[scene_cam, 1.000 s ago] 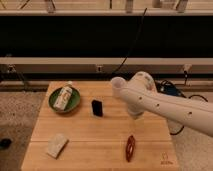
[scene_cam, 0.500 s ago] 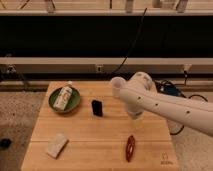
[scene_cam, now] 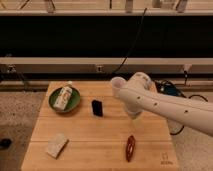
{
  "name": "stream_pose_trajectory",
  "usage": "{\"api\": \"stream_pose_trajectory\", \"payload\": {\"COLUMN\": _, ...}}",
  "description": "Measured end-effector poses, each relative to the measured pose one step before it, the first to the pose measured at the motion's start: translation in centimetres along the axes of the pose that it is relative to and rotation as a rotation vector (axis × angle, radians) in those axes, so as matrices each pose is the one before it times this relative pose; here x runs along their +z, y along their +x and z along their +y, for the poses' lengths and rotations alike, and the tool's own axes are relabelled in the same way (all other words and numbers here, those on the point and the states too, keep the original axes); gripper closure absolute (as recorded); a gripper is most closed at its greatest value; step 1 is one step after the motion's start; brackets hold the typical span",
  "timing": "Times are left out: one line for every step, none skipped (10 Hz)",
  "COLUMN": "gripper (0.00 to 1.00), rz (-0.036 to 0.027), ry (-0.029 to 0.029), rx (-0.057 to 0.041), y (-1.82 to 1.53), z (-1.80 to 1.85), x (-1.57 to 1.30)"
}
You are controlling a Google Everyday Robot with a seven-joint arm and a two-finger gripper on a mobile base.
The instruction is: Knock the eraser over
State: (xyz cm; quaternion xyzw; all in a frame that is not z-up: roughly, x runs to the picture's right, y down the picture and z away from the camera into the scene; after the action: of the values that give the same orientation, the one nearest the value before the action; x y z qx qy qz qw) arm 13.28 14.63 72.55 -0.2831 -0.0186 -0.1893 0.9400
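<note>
The eraser (scene_cam: 97, 107) is a small black block standing upright near the middle of the wooden table (scene_cam: 100, 155). My white arm (scene_cam: 160, 105) reaches in from the right, and its rounded end lies right of the eraser, apart from it. My gripper is mostly hidden behind the arm; only a small pale part (scene_cam: 135, 116) shows below it, right of the eraser.
A green bowl (scene_cam: 54, 104) holding a white bottle (scene_cam: 63, 96) sits at the back left. A pale beige flat block (scene_cam: 56, 145) lies front left. A red elongated object (scene_cam: 130, 147) lies front right. A clear cup (scene_cam: 117, 84) stands at the back, beside the arm's end.
</note>
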Motion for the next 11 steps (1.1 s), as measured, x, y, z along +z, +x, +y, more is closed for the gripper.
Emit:
{"api": "stream_pose_trajectory", "payload": {"gripper": 0.2, "rz": -0.00017, "ry": 0.0005, "rx": -0.00191, "y": -0.003, "z": -0.07, "x": 0.1}}
{"api": "stream_pose_trajectory", "payload": {"gripper": 0.2, "rz": -0.00237, "ry": 0.00091, "rx": -0.00304, "y": -0.108, "z": -0.143, "x": 0.132}}
{"api": "stream_pose_trajectory", "payload": {"gripper": 0.2, "rz": -0.00059, "ry": -0.00038, "rx": -0.00258, "y": -0.035, "z": -0.095, "x": 0.117}}
{"api": "stream_pose_trajectory", "payload": {"gripper": 0.2, "rz": -0.00201, "ry": -0.00032, "rx": -0.00472, "y": -0.109, "z": -0.176, "x": 0.178}}
{"api": "stream_pose_trajectory", "payload": {"gripper": 0.2, "rz": -0.00166, "ry": 0.00001, "rx": -0.002, "y": -0.051, "z": -0.077, "x": 0.09}}
{"api": "stream_pose_trajectory", "payload": {"gripper": 0.2, "rz": -0.00071, "ry": -0.00013, "rx": -0.00244, "y": -0.04, "z": -0.072, "x": 0.082}}
{"api": "stream_pose_trajectory", "payload": {"gripper": 0.2, "rz": -0.0021, "ry": -0.00022, "rx": -0.00487, "y": -0.112, "z": -0.195, "x": 0.169}}
{"api": "stream_pose_trajectory", "payload": {"gripper": 0.2, "rz": -0.00138, "ry": -0.00015, "rx": -0.00345, "y": -0.064, "z": -0.141, "x": 0.121}}
{"api": "stream_pose_trajectory", "payload": {"gripper": 0.2, "rz": -0.00116, "ry": -0.00002, "rx": -0.00373, "y": -0.076, "z": -0.153, "x": 0.13}}
{"api": "stream_pose_trajectory", "payload": {"gripper": 0.2, "rz": -0.00147, "ry": 0.00037, "rx": -0.00451, "y": -0.072, "z": -0.186, "x": 0.162}}
{"api": "stream_pose_trajectory", "payload": {"gripper": 0.2, "rz": -0.00204, "ry": -0.00003, "rx": -0.00283, "y": 0.006, "z": -0.058, "x": 0.114}}
